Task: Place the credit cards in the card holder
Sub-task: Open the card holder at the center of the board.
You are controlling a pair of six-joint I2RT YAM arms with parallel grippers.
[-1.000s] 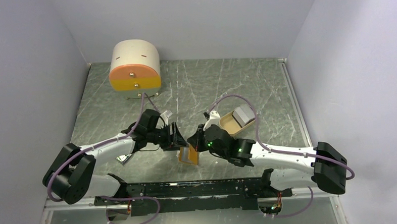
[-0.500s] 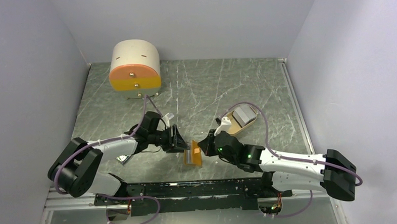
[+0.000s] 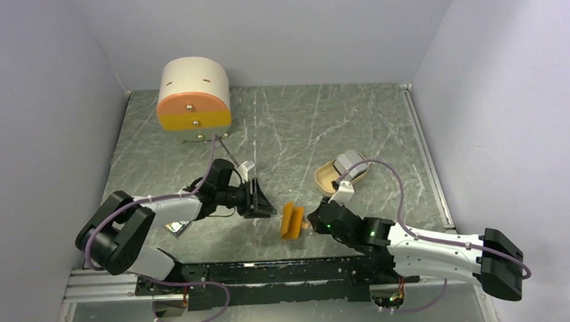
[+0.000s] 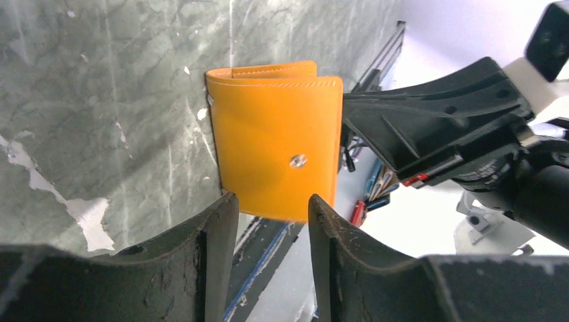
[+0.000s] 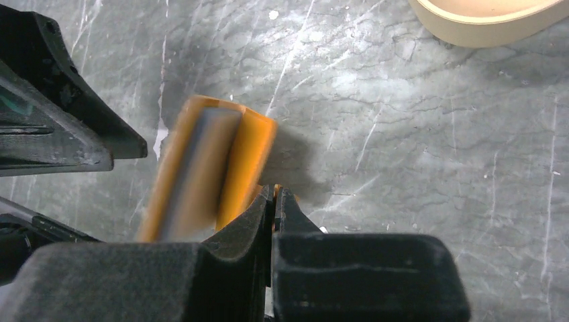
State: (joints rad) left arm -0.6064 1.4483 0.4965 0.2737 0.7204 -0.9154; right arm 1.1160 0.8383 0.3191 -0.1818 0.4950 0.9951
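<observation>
Top external view: the card holder (image 3: 293, 221) stands on edge on the table (image 3: 302, 124) between 2 hands. The right hand (image 3: 313, 222) pinches its edge, fingers closed tight; the left hand (image 3: 266, 205) (half open) holds nothing. Grey cards (image 3: 349, 160) lie in a tray (image 3: 325, 179).

Walls (image 3: 276, 31): plain pale lavender-grey, on three sides.
Bench (image 3: 382, 117): dark grey-green marbled top, white veins.
Light: even, soft shadows.

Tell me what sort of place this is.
Probably a robot test cell, not a home: plain pale walls box in a marble-look table, and the left arm and right arm are bolted to a black rail.
</observation>
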